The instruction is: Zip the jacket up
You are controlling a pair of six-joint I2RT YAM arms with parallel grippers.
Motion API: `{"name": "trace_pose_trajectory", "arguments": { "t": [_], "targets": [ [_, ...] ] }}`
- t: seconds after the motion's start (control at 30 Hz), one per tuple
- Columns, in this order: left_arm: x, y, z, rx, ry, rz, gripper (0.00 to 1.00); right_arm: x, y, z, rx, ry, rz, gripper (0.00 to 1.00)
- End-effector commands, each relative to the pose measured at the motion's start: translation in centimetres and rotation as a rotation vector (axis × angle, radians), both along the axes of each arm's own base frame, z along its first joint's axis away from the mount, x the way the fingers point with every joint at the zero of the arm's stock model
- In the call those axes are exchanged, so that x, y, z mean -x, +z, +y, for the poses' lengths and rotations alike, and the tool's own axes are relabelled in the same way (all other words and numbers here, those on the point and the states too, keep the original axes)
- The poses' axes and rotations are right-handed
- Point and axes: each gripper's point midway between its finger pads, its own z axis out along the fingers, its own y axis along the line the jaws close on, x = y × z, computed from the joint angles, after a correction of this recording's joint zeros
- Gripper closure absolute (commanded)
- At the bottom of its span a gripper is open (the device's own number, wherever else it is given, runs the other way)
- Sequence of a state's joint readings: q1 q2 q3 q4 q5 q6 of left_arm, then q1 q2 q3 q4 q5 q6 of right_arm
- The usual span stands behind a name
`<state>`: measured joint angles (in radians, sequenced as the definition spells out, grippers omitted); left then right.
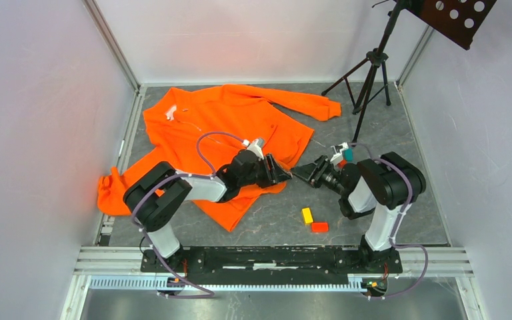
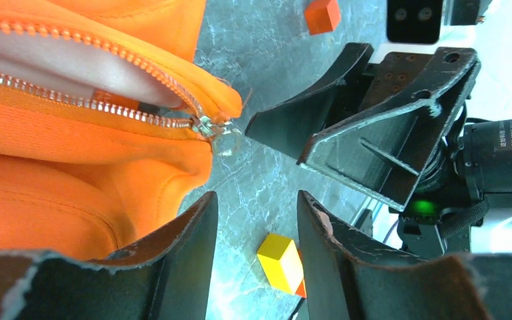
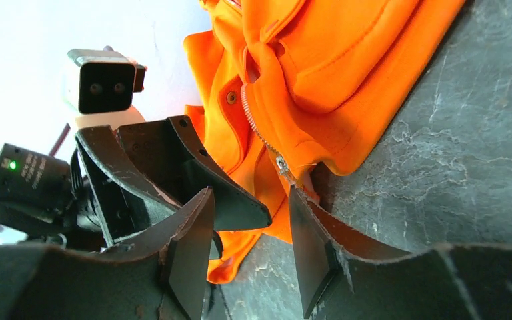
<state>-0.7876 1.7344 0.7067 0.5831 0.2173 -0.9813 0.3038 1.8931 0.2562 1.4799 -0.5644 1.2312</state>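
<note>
The orange jacket (image 1: 227,133) lies spread on the grey floor, its hem corner towards the grippers. In the left wrist view the jacket (image 2: 53,173) shows its zipper slider (image 2: 203,125) at the hem end, with the two rows of teeth parted above it. My left gripper (image 2: 257,200) is open and empty, just short of the slider. My right gripper (image 3: 250,197) is open and empty, facing the left one, with the slider (image 3: 282,163) just beyond its right finger. In the top view the left gripper (image 1: 283,175) and the right gripper (image 1: 305,175) nearly meet at the hem.
A yellow block (image 1: 307,215) and an orange block (image 1: 319,227) lie on the floor near the right arm. A black tripod stand (image 1: 370,73) stands at the back right. Walls close in the left, back and right sides.
</note>
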Motion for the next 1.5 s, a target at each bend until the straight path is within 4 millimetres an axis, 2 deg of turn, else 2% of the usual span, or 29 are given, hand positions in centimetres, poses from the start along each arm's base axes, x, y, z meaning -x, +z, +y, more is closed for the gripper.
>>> {"name": "trace_pose_trajectory", "arguments": {
  "t": [0.0, 0.23, 0.43, 0.57, 0.77, 0.9, 1.03, 1.23, 1.37, 1.47],
  "targets": [
    [1.3, 2.0, -0.1, -0.007, -0.096, -0.059, 0.46, 0.6, 1.9, -1.0, 0.089, 0.026, -0.216, 0.49],
    [1.4, 4.6, 1.5, -0.104, -0.141, -0.200, 0.40, 1.7, -0.8, -2.2, 0.278, 0.072, -0.259, 0.49],
    [0.8, 6.6, 3.1, -0.229, -0.163, -0.328, 0.39, 0.0, -1.6, -1.6, 0.360, 0.149, -0.287, 0.50],
    [1.5, 8.3, 2.6, -0.216, -0.249, -0.392, 0.36, -0.4, -2.1, -1.2, 0.354, 0.173, -0.274, 0.48],
    [1.3, 9.6, 2.1, -0.222, -0.288, -0.443, 0.20, -0.4, -2.6, -0.8, 0.303, 0.175, -0.242, 0.44],
    [0.1, 9.2, 2.0, -0.250, -0.260, -0.436, 0.22, -0.3, -1.8, -0.2, 0.224, 0.182, -0.240, 0.47],
    [-1.7, 8.1, 1.7, -0.218, -0.189, -0.329, 0.31, 0.3, -0.8, 0.1, 0.149, 0.184, -0.242, 0.54],
    [-3.5, 6.4, 0.5, -0.172, -0.184, -0.243, 0.43, 0.3, -0.5, 0.1, 0.132, 0.174, -0.251, 0.63],
    [-4.9, 5.1, 0.7, -0.201, -0.132, -0.221, 0.48, 0.1, -0.3, 0.2, 0.126, 0.172, -0.255, 0.71],
    [-5.5, 4.6, 0.8, -0.214, -0.121, -0.229, 0.51, 0.1, -0.4, 0.1, 0.128, 0.171, -0.252, 0.72]
  ]
}}
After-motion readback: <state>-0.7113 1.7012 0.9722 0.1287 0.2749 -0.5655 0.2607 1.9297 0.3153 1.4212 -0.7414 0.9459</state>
